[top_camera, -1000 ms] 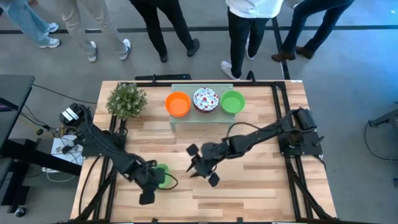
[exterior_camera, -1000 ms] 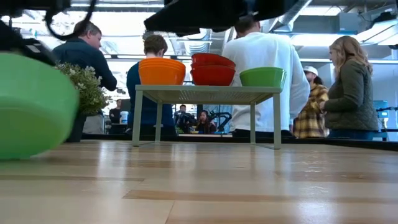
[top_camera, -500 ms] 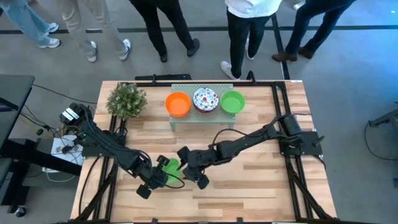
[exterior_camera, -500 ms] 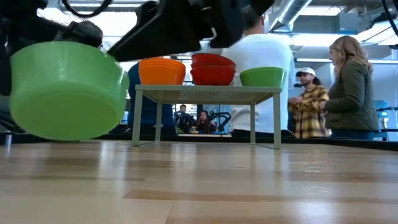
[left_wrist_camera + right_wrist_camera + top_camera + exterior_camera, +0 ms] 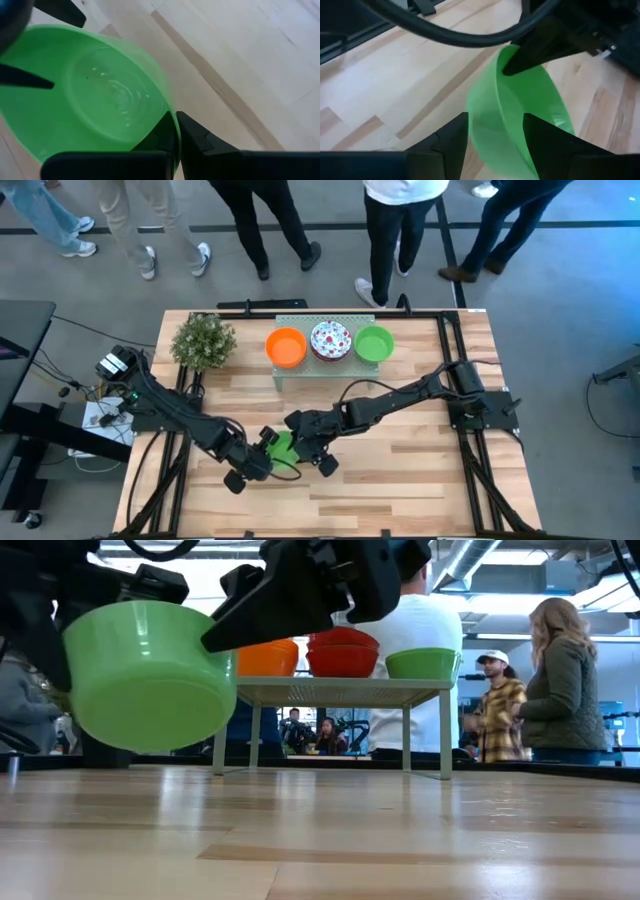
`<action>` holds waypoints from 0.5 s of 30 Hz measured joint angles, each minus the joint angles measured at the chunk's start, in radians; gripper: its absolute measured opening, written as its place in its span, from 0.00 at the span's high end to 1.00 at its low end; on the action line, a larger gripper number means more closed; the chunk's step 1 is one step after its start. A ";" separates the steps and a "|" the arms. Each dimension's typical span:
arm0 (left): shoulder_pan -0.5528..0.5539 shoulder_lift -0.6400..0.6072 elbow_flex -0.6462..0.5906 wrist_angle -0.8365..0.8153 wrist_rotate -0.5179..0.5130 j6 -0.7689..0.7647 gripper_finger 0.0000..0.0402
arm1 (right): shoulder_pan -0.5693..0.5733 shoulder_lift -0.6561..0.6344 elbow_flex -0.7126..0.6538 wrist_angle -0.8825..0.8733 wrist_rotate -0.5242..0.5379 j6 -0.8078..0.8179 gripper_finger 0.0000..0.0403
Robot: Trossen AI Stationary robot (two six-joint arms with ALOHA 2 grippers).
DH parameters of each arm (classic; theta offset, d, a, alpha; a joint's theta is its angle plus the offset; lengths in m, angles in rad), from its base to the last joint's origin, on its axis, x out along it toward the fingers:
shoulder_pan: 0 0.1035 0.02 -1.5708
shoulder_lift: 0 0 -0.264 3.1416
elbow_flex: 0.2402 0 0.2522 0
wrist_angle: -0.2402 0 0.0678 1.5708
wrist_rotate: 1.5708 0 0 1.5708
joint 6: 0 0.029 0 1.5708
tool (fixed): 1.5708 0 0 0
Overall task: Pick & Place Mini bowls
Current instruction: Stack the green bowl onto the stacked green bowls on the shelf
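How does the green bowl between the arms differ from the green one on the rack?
The held green bowl hangs tilted above the table, its rim pinched by the left gripper; the rack's green bowl sits upright, untouched. The held one is mid-table, with the right gripper open around its far rim; the other is at the rack's right end. Both are plain bright green.

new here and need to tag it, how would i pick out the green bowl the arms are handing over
Start at the pale green rack at the table's far edge, then come toward the near edge, where the two arms meet. The green bowl hangs there above the wood, its rim pinched by the left end effector, with the open right end effector straddling its rim. The other green bowl sits on the rack, untouched.
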State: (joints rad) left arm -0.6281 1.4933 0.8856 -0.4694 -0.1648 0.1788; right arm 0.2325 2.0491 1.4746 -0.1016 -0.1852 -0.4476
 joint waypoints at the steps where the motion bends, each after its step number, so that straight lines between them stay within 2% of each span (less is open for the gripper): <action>1: 0.005 0.000 0.000 0.000 0.000 0.008 0.98 | 0.000 0.000 0.000 -0.006 0.000 0.000 0.55; 5: 0.030 0.000 0.000 0.014 0.009 0.000 0.97 | 0.001 0.000 0.000 -0.044 0.000 0.001 0.63; 11: 0.048 0.000 -0.002 0.078 0.021 0.000 0.93 | 0.004 0.000 0.000 -0.079 -0.048 0.002 0.84; 15: 0.060 0.000 -0.002 0.111 0.008 -0.061 0.88 | 0.004 0.001 -0.002 -0.118 -0.071 0.026 0.96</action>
State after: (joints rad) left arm -0.5685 1.4936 0.8837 -0.3585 -0.1570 0.1183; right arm 0.2363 2.0503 1.4729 -0.2193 -0.2561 -0.4215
